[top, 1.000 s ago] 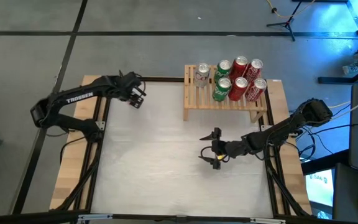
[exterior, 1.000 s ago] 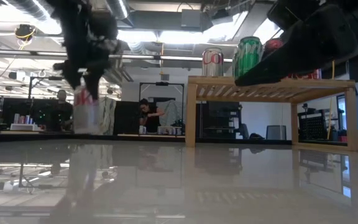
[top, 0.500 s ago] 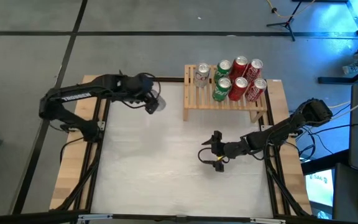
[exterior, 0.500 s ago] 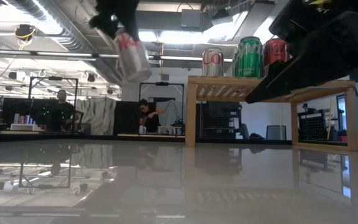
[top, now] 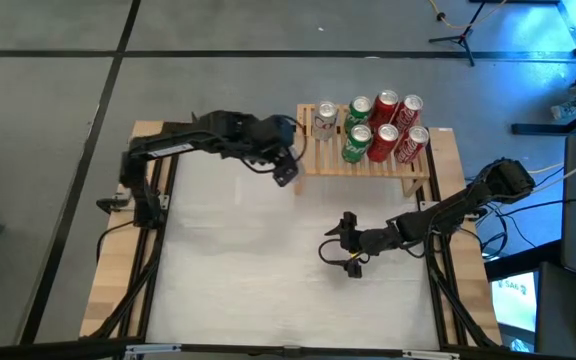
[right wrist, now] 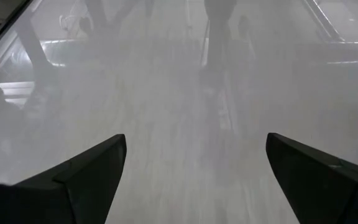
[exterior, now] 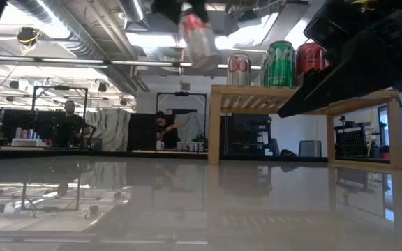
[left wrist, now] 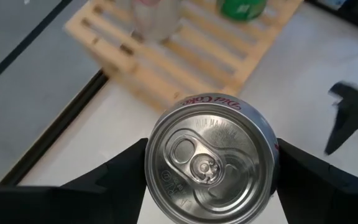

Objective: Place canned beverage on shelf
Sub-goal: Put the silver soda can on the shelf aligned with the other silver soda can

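The left gripper (top: 284,172) grasps a silver Diet Coke can (left wrist: 211,160), held aloft at nine o'clock of the light-wood slatted shelf (top: 364,162). The right gripper (top: 346,240) hangs spread wide, at six o'clock of it.

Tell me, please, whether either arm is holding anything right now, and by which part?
The left pincer grips a silver aluminium drink can by its opposite sides, just below the top rim. The right pincer is open and holds nothing.
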`<control>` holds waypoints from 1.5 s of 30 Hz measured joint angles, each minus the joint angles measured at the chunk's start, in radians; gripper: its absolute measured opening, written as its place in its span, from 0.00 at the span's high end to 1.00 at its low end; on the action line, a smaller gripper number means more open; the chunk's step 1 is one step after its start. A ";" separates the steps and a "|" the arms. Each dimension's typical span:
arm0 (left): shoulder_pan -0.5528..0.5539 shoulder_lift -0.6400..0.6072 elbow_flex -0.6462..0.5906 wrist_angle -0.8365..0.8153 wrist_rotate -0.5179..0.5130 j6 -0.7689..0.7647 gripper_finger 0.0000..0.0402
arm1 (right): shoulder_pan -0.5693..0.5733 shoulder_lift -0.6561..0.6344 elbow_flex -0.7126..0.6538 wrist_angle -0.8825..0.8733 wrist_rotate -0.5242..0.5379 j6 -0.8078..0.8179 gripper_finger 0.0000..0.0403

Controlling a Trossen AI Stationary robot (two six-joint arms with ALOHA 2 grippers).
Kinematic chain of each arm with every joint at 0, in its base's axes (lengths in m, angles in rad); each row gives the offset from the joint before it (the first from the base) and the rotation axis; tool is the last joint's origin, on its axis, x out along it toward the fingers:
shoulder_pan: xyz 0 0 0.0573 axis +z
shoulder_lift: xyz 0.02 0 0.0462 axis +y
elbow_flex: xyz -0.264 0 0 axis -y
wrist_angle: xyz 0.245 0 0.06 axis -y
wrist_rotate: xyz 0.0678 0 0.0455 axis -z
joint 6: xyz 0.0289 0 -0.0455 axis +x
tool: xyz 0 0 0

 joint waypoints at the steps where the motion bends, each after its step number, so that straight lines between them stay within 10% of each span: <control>1: 0.000 0.023 0.035 0.001 0.001 0.010 0.33 | 0.000 0.000 0.000 0.000 0.000 0.000 0.05; 10: 0.014 0.190 0.240 0.005 0.011 0.072 0.30 | 0.000 0.000 0.000 0.001 0.000 0.000 0.05; 45: 0.121 0.286 0.243 0.214 0.082 0.283 0.27 | 0.000 0.000 0.000 -0.008 0.036 0.004 0.05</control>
